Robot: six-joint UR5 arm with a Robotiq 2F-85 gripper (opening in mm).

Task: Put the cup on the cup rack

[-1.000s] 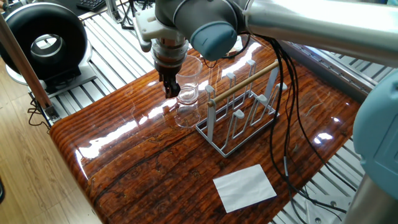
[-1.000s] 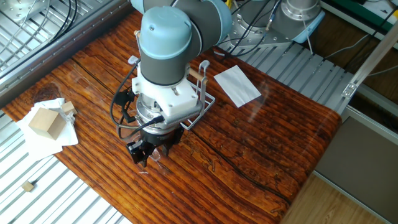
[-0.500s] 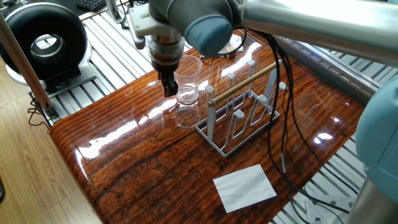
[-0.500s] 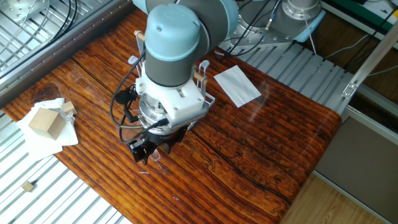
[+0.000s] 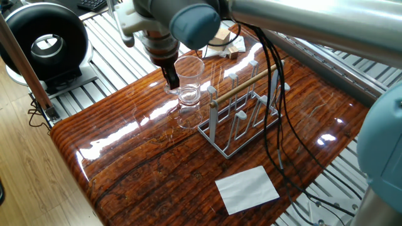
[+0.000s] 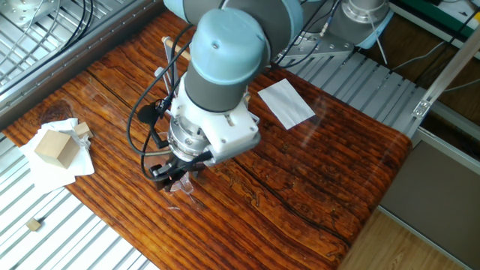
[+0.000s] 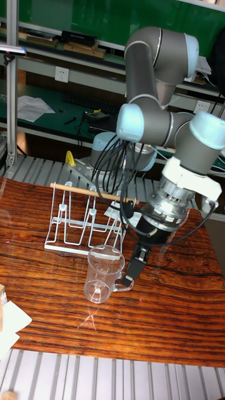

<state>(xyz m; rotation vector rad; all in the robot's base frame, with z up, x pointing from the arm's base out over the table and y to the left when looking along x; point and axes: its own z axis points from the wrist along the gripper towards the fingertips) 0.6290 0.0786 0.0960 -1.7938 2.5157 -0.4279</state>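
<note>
— While the end effector [image 7: 136, 262] hangs over the bench [image 5: 144, 169], where's the cup [image 7: 101, 274]?

— Standing on the wood, upright, just beside the cup rack [image 5: 242, 113] (not on any peg). Its fingers [image 5: 171, 78] are open on the handle side.

— And the rest of the bench?

— A white sheet of paper [image 5: 247, 188] lies near the front edge, well apart from the rack; a wooden block [image 6: 55, 146] sits on paper at the far end.

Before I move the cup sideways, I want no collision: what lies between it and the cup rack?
Nothing: in the tall fixed view, only bare table separates the cup, not held by the gripper, from the cup rack.
</note>
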